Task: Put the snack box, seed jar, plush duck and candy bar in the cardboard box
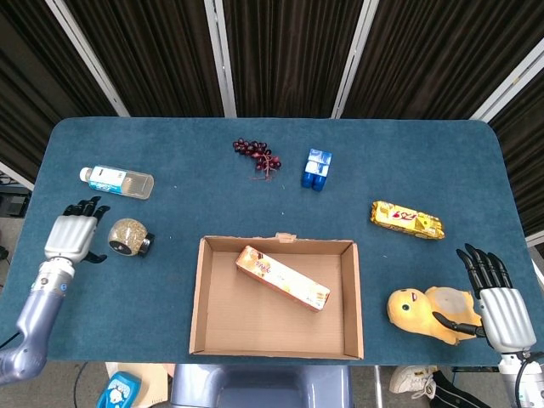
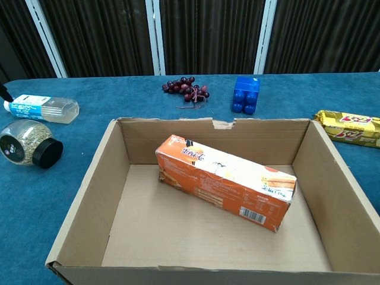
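The left hand [image 1: 73, 237] hovers just left of the round glass seed jar [image 1: 128, 236] with the black lid, fingers spread apart and holding nothing; the jar lies on its side on the blue table [image 1: 425, 161]. The right hand [image 1: 497, 311] sits at the table's right edge with fingers extended, its thumb above the yellow plush duck [image 1: 425, 313], which it does not grip. The orange rectangular snack box [image 2: 224, 181] lies diagonally inside the open brown cardboard box [image 2: 83, 208]. The gold-wrapped candy bar [image 1: 406, 219] rests on the table, well apart from both hands.
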Available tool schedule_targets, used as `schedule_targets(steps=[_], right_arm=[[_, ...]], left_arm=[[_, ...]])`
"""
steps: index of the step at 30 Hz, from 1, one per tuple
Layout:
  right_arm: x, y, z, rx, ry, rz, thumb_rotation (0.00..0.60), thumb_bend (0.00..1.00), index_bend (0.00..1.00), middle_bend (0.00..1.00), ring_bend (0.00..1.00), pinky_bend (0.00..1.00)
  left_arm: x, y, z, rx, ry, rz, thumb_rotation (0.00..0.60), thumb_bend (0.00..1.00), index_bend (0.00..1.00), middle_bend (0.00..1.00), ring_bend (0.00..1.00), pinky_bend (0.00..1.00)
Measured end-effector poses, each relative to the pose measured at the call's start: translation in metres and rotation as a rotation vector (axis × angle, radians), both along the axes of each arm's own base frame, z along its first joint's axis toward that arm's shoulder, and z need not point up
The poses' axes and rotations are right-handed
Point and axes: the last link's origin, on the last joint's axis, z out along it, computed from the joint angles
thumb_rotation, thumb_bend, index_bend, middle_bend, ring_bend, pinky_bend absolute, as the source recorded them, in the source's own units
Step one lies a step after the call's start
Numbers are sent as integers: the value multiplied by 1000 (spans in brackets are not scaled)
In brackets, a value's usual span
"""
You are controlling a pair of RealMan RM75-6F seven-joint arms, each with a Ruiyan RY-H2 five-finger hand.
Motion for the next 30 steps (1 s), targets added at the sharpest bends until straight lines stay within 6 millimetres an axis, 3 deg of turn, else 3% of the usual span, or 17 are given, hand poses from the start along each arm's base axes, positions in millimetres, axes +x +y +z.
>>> schedule_targets(steps=[10,13,15,19,20,23,30], right_arm=[[0,0,1,2,-4,-1,600,38,0,0,0,0],[0,0,0,5,-5,-3,600,39,0,0,0,0],[0,0,1,4,-6,-4,600,39,0,0,0,0],[0,0,1,0,-9,-6,600,39,0,0,0,0],[-1,0,2,-1,-10,-7,600,38,0,0,0,0],[-1,0,2,-1,-14,-11,600,38,0,0,0,0],[-1,0,2,1,-16,-11,600,39,0,0,0,0]], left_arm=[[4,14,-31,-32,26,28,600,49,160,10,46,136],[2,17,-40,-41,28,47,600,66,208,63,96,181],[1,17,-46,-48,29,56,600,143,307,162,187,267],[3,17,-54,-52,26,55,600,447,580,440,418,451],[3,17,-55,-46,26,49,600,478,610,468,443,468],[7,16,-52,-15,14,21,600,531,662,513,482,492],[25,13,-32,60,-66,-58,600,556,671,520,488,494]])
